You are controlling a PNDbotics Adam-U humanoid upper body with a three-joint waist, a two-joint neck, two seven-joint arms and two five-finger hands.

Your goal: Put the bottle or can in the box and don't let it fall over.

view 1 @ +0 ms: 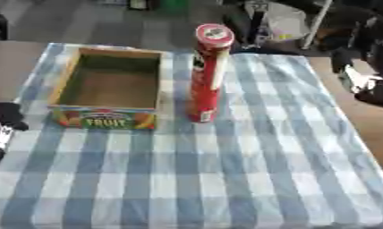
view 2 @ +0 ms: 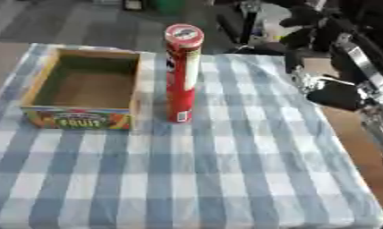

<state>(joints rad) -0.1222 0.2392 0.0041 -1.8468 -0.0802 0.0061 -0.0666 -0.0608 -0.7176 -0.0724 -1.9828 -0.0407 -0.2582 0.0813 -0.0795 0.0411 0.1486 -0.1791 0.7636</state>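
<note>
- Tall red can [view 2: 182, 74] stands upright on the checked bench [view 2: 226, 179], just beside the box [view 2: 83, 85], at its 3 o'clock. Box has nothing in it.
- Prob light, stiff tube w/ slick sides; tall + narrow so tippy imo. Grab mid-body, not the lid.
- Right hand [view 2: 335, 96] at 3 o'clock edge, well apart from can, holding nothing; fingers' state: can't tell.
- Left hand [view 1: 3, 127] at 9 o'clock edge, same, can't tell.
</note>
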